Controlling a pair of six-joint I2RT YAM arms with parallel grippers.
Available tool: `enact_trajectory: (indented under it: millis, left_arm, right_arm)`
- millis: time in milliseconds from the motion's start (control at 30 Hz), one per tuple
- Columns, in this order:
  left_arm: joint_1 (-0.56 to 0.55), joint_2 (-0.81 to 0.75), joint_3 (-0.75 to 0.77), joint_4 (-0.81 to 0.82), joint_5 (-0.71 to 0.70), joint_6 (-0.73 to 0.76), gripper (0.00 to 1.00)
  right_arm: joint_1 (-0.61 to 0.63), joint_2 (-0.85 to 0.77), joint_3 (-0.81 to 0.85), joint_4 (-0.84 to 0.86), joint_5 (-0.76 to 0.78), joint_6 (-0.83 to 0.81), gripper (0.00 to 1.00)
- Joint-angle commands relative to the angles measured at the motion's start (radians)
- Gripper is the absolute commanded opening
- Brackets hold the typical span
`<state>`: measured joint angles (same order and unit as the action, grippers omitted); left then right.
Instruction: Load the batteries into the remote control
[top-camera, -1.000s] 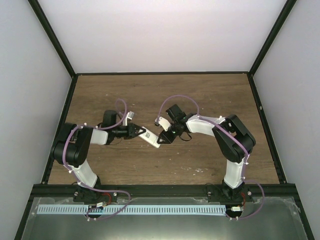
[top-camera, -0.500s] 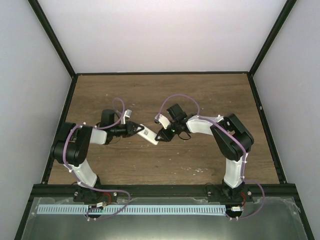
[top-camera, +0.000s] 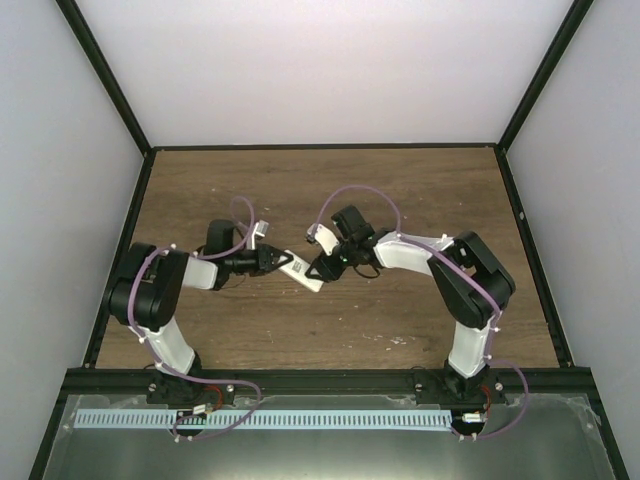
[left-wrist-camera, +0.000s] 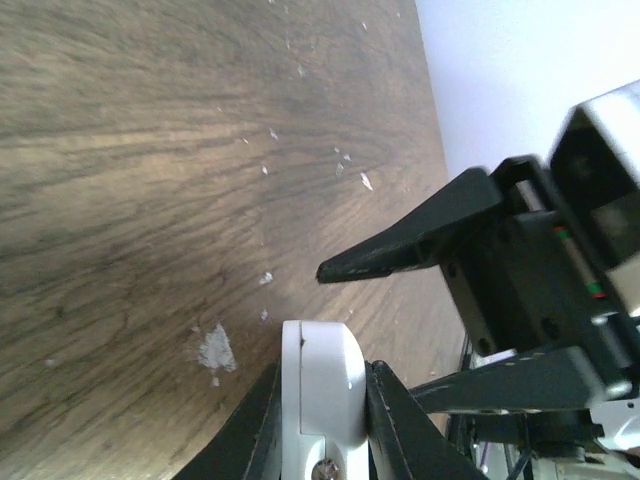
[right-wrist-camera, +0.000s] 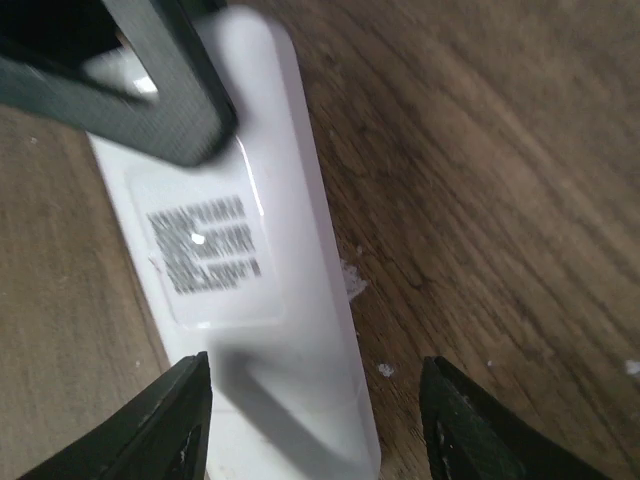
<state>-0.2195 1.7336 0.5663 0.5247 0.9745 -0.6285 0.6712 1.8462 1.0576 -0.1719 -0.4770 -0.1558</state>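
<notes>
The white remote control (top-camera: 303, 272) is held above the table's middle with its label side up. My left gripper (top-camera: 276, 260) is shut on its left end; in the left wrist view the white body (left-wrist-camera: 322, 385) sits clamped between the two black fingers. My right gripper (top-camera: 322, 268) is open at the remote's right end. In the right wrist view the label face (right-wrist-camera: 215, 255) fills the left half and my open fingertips (right-wrist-camera: 180, 420) stand either side of its near end, apart from it. The batteries are out of view.
The wooden table (top-camera: 400, 190) has black frame rails on both sides. Pale crumbs (left-wrist-camera: 213, 350) lie on the wood below the remote. The right gripper's black fingers (left-wrist-camera: 420, 235) show close beyond the remote in the left wrist view.
The remote has shifted slightly back and to the right in my left gripper. My right gripper has moved up and away from its right end.
</notes>
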Motion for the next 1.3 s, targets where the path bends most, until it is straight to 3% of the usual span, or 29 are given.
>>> enact_trajectory:
  millis: [0,200,500,933,1267]
  left_arm:
    - [-0.02,0.029,-0.012,-0.002,-0.003,0.019,0.0]
    - [-0.021,0.02,-0.016,0.073,0.027,-0.049,0.0]
    - [-0.024,-0.073,0.014,0.13,0.136,-0.164,0.0]
    - [-0.031,-0.361,0.044,-0.208,0.272,-0.118,0.0]
    - [-0.031,-0.477,0.041,-0.333,0.312,-0.081,0.0]
  right_arm:
    - [0.002,-0.108,0.01,-0.007,0.044,-0.012,0.54]
    - [-0.035,-0.205,0.033,-0.091,0.042,-0.013,0.62]
    - [-0.111,-0.284,0.059,-0.279,-0.131,-0.02,0.65]
    - [-0.116,-0.318,0.192,-0.493,-0.295,0.006,0.65]
    - [-0.114,-0.346,0.1,-0.536,-0.458,-0.01,0.66]
